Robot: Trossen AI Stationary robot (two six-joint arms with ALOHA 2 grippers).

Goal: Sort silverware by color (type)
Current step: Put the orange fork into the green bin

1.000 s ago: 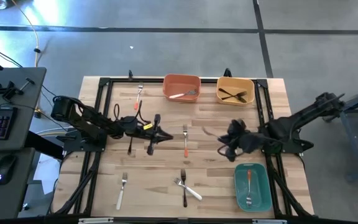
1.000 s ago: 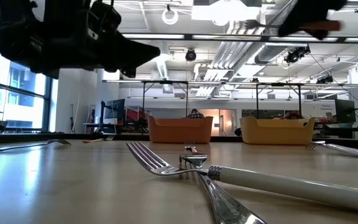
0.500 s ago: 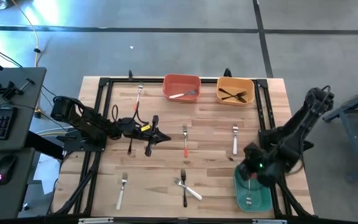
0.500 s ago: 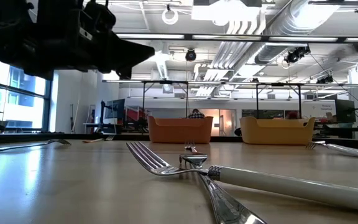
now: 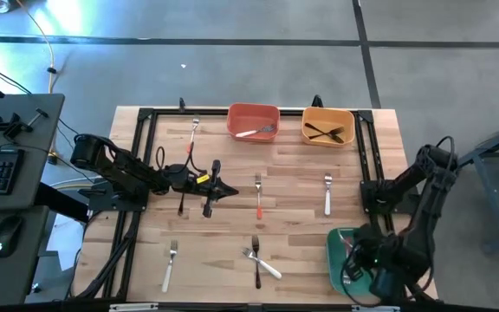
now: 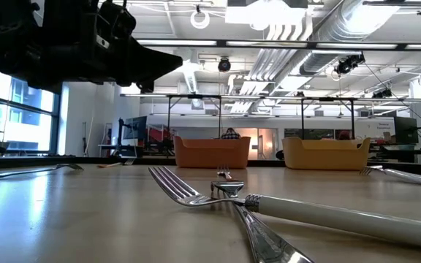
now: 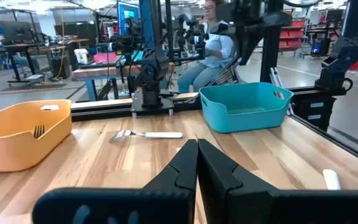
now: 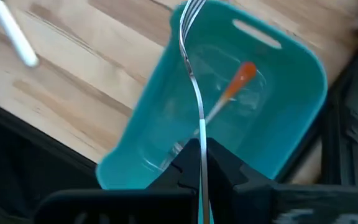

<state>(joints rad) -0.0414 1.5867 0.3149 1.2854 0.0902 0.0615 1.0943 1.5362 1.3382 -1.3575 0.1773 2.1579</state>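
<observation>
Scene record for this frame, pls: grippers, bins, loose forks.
left gripper: jaws shut, empty, above the table's left-centre
right gripper: jaws shut on held fork, over teal bin
held fork handle colour: hidden
teal bin contents: red-orange fork
orange bin: white fork
yellow bin: black forks
loose forks: several on the table, including a white-handled one and a red-orange one

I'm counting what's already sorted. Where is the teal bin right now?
In the high view the teal bin sits at the table's near right corner, partly under the right hand, with a red-orange-handled fork inside.
</observation>
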